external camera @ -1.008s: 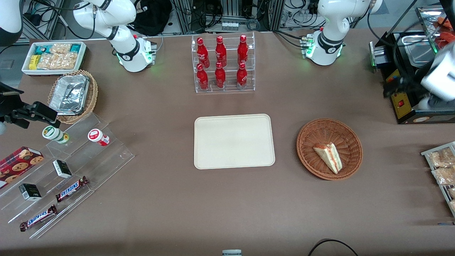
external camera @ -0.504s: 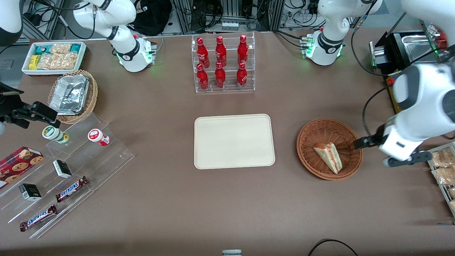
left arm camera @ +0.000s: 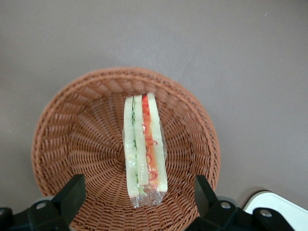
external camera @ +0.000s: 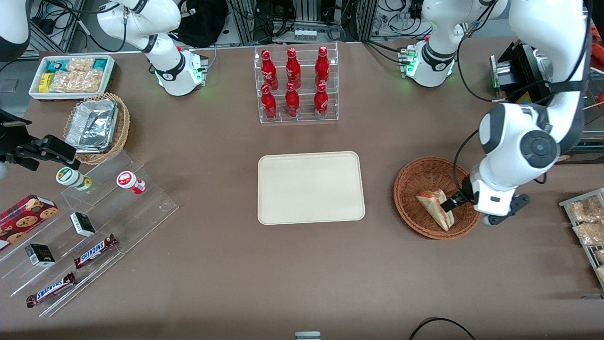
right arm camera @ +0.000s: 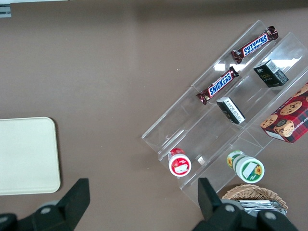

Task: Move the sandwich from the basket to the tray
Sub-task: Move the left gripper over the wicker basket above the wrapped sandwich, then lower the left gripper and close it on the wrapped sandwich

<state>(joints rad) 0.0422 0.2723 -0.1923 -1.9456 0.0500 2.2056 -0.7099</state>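
Note:
The sandwich point(external camera: 429, 200) is a wrapped wedge of pale bread with red and green layers. It lies in the round reddish-brown wicker basket point(external camera: 415, 179). My left gripper point(external camera: 448, 204) hangs well above the basket's side toward the working arm's end of the table. In the left wrist view the gripper point(left arm camera: 139, 197) is open. Its black fingers point(left arm camera: 72, 192) stand on either side of the sandwich point(left arm camera: 144, 144), apart from it, above the basket's weave point(left arm camera: 72, 125). The cream tray point(external camera: 311, 187) lies bare beside the basket, toward the parked arm, and also shows in the right wrist view point(right arm camera: 26, 156).
A clear rack of red bottles point(external camera: 296, 85) stands farther from the front camera than the tray. A wire rack of bagged snacks point(external camera: 587, 226) sits at the working arm's end. Acrylic steps with candy bars point(external camera: 94, 222), a tan basket of foil containers point(external camera: 96, 127) and a white snack bin point(external camera: 71, 75) are at the parked arm's end.
The left arm has swung in from the working arm's end of the table and come down over the basket. Its gripper now hangs well above the sandwich. The sandwich has not moved.

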